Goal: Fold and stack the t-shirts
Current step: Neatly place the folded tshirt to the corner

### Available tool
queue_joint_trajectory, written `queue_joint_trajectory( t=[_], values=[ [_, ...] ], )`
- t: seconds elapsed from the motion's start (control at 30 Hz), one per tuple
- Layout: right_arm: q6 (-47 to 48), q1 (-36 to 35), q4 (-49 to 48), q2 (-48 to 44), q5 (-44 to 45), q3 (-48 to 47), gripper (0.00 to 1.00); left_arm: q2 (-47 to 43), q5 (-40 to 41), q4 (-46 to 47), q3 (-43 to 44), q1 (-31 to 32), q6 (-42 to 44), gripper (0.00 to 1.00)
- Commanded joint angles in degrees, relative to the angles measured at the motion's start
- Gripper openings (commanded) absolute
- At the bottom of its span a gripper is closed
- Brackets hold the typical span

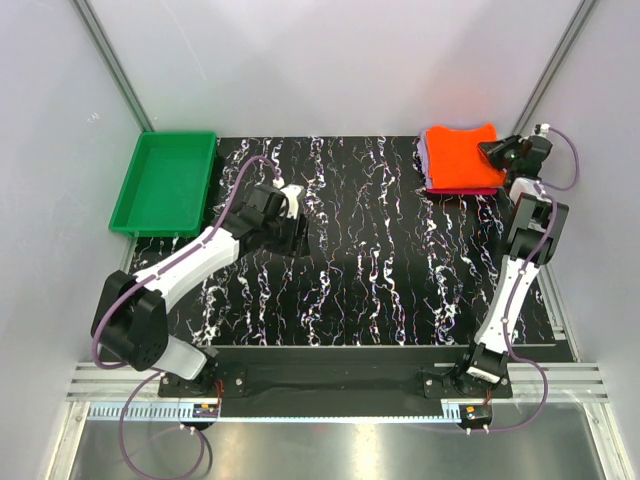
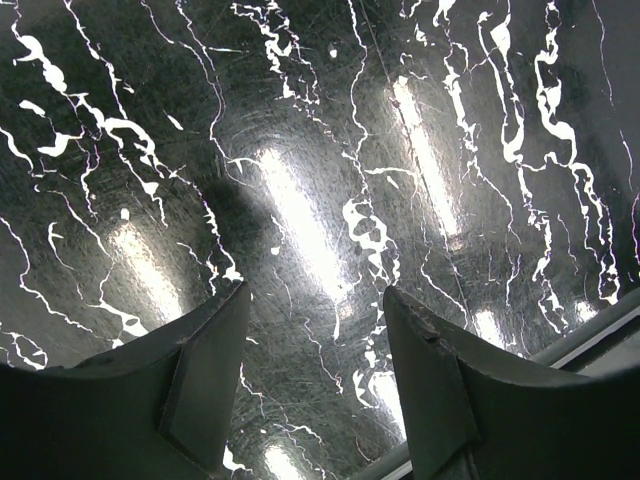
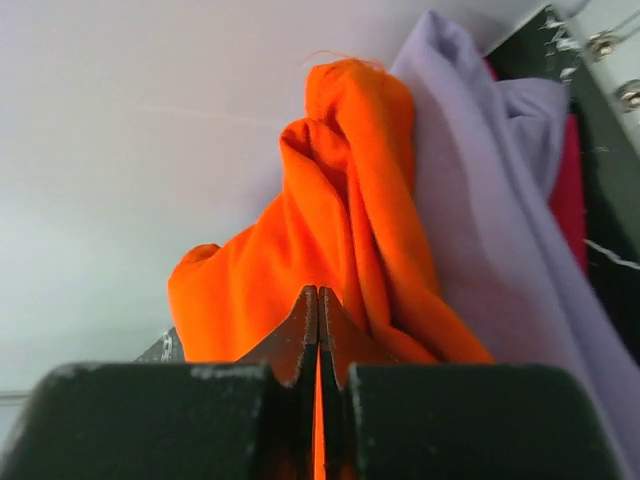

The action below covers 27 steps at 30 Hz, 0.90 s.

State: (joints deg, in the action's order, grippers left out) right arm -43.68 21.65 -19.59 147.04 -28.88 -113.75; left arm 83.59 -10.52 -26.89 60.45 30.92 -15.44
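The t-shirts lie stacked at the back right of the table. The bright orange-red t-shirt is on top, the lavender one shows at its left edge, and the crimson-pink one peeks out beneath. My right gripper is at the stack's right edge, shut on a raised fold of the orange-red t-shirt. My right gripper has lavender cloth and crimson-pink cloth beside it. My left gripper is open and empty over bare table.
A green plastic tray stands at the back left, on the black marbled mat. Pale walls close in behind and on both sides. The right arm stands tall along the right edge of the mat.
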Motion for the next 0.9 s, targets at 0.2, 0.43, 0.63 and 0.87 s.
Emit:
queue_joint_trajectory(
  t=[0.2,0.43,0.63,0.87],
  values=[
    [6.57,0.06,7.09,5.10,7.48,-12.54,0.00,0.08,-2.39,0.18,2.57,-1.12,0.85,0.61],
    [12.83,0.50,22.50,9.76,16.22,-24.15,0.00,-0.36,-3.54,0.09,1.96,-1.39,0.85,0.61],
    [12.39,-1.52,23.29,7.57,11.13,-25.30,0.00,-1.76,-3.10,-0.35,1.78,-1.56,1.20,0.61],
    [17.74,-4.77,28.11,-1.49,17.19,-23.26,0.02,-2.55,-2.84,-1.14,3.89,-1.65,1.20,0.61]
  ],
)
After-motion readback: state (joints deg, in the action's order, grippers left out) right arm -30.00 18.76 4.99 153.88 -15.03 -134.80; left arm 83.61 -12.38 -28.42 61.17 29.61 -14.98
